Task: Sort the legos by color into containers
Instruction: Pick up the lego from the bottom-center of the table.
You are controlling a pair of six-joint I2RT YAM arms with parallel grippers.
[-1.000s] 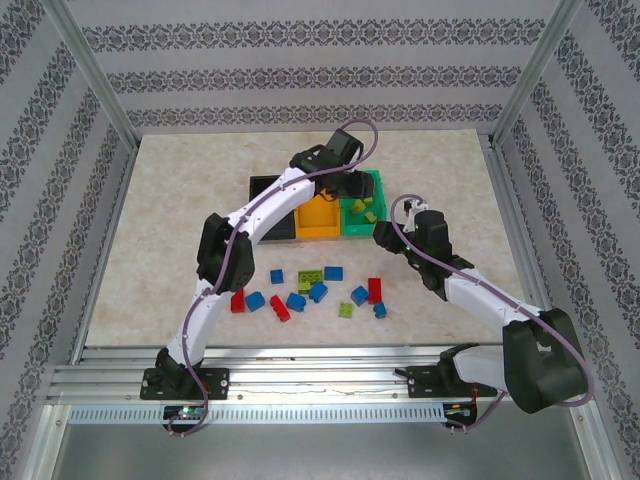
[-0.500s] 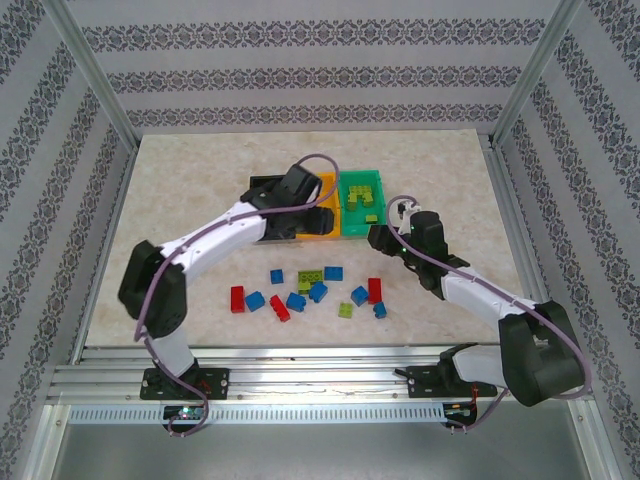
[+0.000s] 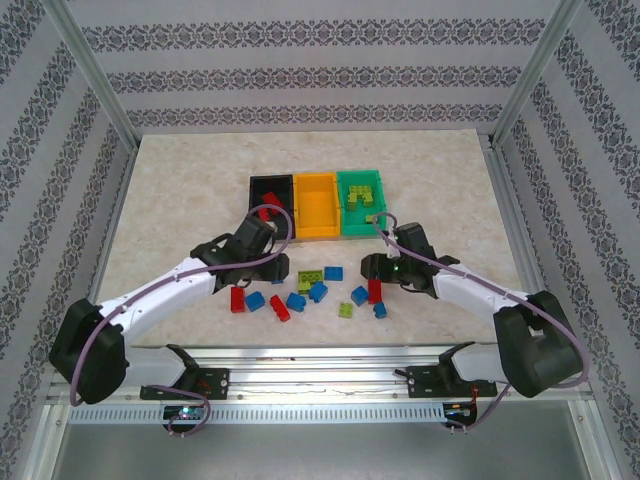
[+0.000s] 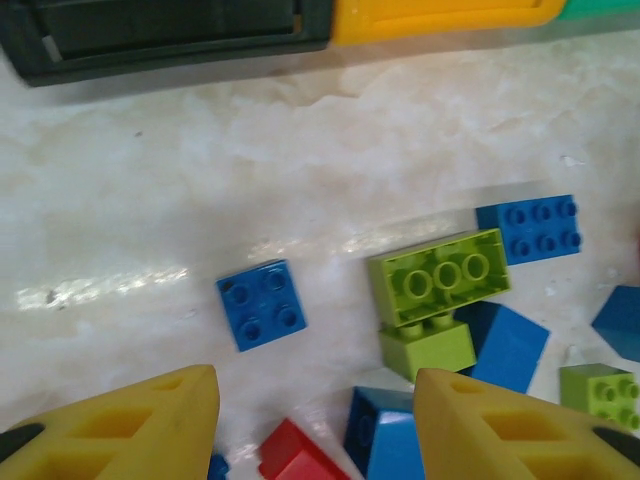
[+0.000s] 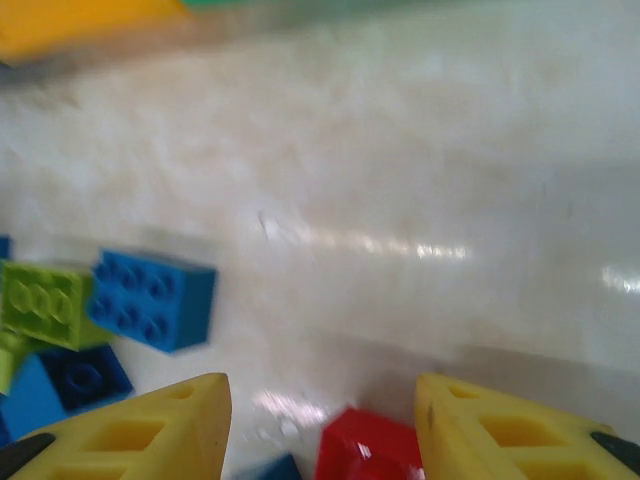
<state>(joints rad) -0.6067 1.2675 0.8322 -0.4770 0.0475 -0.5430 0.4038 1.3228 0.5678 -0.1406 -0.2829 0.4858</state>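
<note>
Pale marbled table (image 3: 180, 200) carries three containers in a row at its far middle: the black bin (image 3: 254, 195), the orange-yellow bin (image 3: 316, 212) and the green bin (image 3: 342, 190). The loose legos (image 3: 318, 291) are scattered on the bare surface nearer the arms. A red piece already lies in the black bin and lime pieces lie in the green one, so red bricks appear bound for the black bin. The right gripper (image 5: 320, 392) hangs low over the right end of the scatter, its jaws partly open and holding nothing. A red brick (image 5: 368, 452) sits on the table in the gap between them, nearer one finger than the other. Seen from above, this brick's long axis runs near-to-far, and the right arm is plainly the closer one to it. The wrist view is blurred, so whether the fingers flank the brick's narrow sides cannot be told. The left gripper (image 4: 315, 395), likewise partly open and empty, hovers over the left of the scatter. A blue square brick (image 4: 262, 305) lies just ahead of its jaws, and a lime stack (image 4: 437, 290) sits off to one side.
</note>
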